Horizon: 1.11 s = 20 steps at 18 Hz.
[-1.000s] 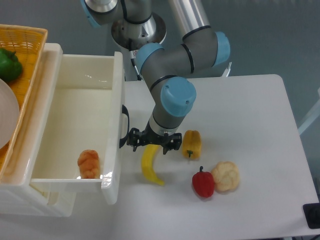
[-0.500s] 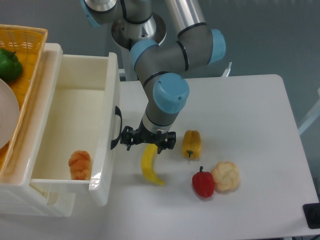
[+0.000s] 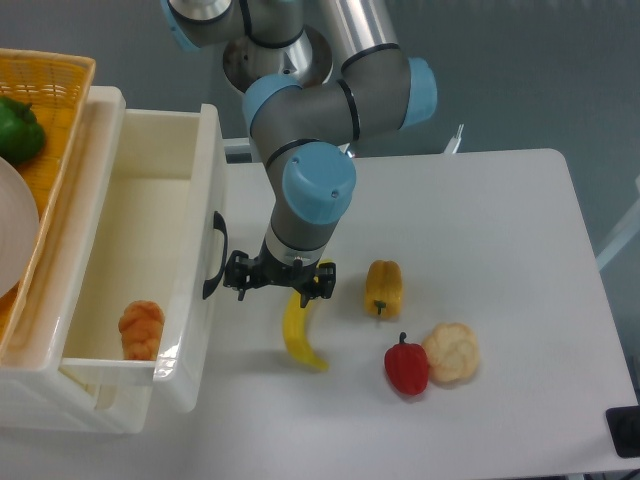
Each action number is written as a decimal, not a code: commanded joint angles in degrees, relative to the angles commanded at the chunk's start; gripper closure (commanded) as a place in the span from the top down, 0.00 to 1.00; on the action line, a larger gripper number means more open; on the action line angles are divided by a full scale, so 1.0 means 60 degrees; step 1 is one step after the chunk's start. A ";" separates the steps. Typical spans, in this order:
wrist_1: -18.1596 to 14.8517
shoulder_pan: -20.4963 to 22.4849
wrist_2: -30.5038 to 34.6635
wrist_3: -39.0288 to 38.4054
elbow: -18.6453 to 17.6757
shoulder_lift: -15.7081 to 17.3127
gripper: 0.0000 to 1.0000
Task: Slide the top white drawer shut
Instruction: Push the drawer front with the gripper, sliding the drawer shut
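Observation:
The top white drawer (image 3: 192, 310) stands pulled out of the cabinet at the left, with its front panel facing right and its black arched handle (image 3: 213, 256) on that face. An orange-brown pastry (image 3: 140, 330) lies inside it near the front corner. My gripper (image 3: 280, 283) points down just right of the drawer front. Its left black edge is at the handle. The fingertips show below the wrist, spread wide apart.
A banana (image 3: 298, 335) lies directly under and below the gripper. A yellow pepper (image 3: 383, 288), a red pepper (image 3: 406, 366) and a pale cauliflower-like piece (image 3: 451, 352) lie to the right. An orange wicker basket (image 3: 55, 100) holding a green pepper (image 3: 18, 130) sits on the cabinet.
The drawer front has slid left, into the cabinet, with the gripper moving left against it. The pastry inside has shifted left with the drawer.

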 joint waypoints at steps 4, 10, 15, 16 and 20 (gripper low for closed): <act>0.0000 -0.0045 0.0045 -0.0117 0.0000 0.0015 1.00; 0.0029 -0.0308 0.0045 -0.0512 0.0117 0.0015 1.00; 0.0044 -0.0586 0.0336 -0.0863 0.0161 -0.0029 1.00; 0.0044 -0.0688 0.0381 -0.0937 0.0176 -0.0029 1.00; 0.0044 -0.0820 0.0411 -0.1040 0.0220 0.0000 1.00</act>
